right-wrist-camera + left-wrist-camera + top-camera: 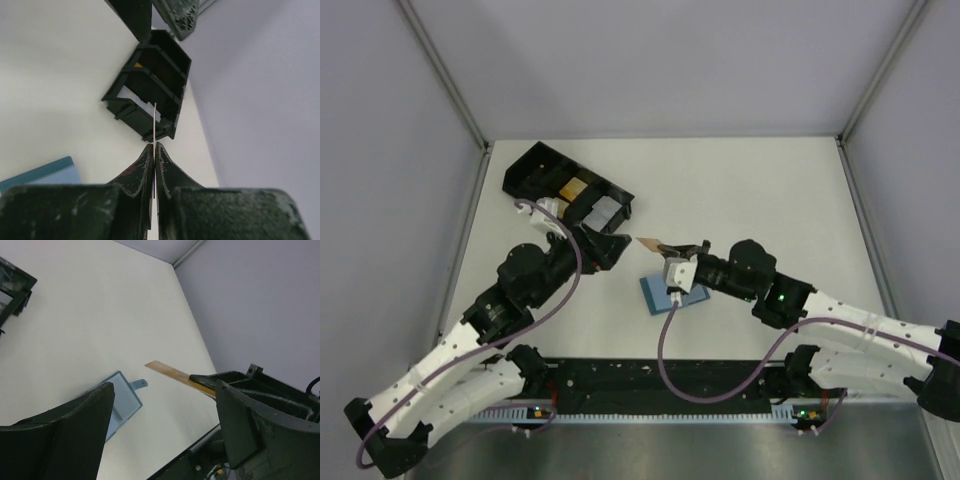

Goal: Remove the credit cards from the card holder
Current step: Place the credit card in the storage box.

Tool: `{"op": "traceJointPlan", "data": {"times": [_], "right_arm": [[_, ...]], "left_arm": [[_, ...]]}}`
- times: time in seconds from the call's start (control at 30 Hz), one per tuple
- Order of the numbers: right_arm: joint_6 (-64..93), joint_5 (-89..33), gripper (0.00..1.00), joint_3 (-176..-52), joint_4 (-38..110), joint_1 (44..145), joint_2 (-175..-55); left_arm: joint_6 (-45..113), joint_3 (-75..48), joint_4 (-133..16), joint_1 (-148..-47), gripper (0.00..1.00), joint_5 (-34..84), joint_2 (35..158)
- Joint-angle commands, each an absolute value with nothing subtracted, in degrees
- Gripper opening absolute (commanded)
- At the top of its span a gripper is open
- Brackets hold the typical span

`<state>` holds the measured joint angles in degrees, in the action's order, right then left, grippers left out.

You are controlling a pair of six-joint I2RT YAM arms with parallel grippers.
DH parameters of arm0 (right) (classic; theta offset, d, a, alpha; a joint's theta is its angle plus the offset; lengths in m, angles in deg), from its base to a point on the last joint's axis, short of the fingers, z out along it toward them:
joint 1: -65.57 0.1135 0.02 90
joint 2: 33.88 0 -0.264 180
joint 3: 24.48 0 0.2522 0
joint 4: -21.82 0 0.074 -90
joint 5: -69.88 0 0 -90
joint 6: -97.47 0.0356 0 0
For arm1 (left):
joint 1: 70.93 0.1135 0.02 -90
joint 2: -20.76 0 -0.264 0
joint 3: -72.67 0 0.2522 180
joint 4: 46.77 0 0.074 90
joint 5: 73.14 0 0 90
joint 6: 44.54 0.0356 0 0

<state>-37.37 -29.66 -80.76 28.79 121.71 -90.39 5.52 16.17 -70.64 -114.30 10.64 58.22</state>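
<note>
Thin flat tan card [653, 243] pinched in right gripper [154, 148]; left gripper [165, 392] wide, empty; flat blue folding card holder [656, 293] at card's 6 o'clock.

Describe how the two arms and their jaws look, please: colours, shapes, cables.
Both the left arm and the right arm have white links with small dark dots, joined by bulky black joints. A purple cable loops loosely along each. A green light glows on the right arm. The jaws are dark, flat-sided, tapering and scuffed.
</note>
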Motion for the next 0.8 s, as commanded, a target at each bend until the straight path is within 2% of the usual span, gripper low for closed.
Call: {"op": "traceJointPlan", "data": {"times": [0.0, 0.2, 0.7, 0.77], "right_arm": [[-48.14, -17.15, 0.00, -77.10, 12.31, 127.26, -90.04], [-53.96, -12.13, 0.00, -74.19, 6.22, 131.04, -91.01], [-59.41, -9.05, 0.00, -73.04, 5.52, 134.12, -93.38], [-60.12, -8.44, 0.00, -72.96, 5.44, 134.39, -93.82]], "left_arm": [[-14.11, 15.94, -63.52, -114.08, 0.86, 9.11, 62.05], [-19.74, 14.61, -61.32, -114.08, 0.84, 14.13, 68.13], [-23.44, 17.77, -51.92, -114.08, 0.46, 20.90, 71.56], [-23.62, 17.95, -51.56, -114.08, 0.35, 21.07, 71.74]]}}
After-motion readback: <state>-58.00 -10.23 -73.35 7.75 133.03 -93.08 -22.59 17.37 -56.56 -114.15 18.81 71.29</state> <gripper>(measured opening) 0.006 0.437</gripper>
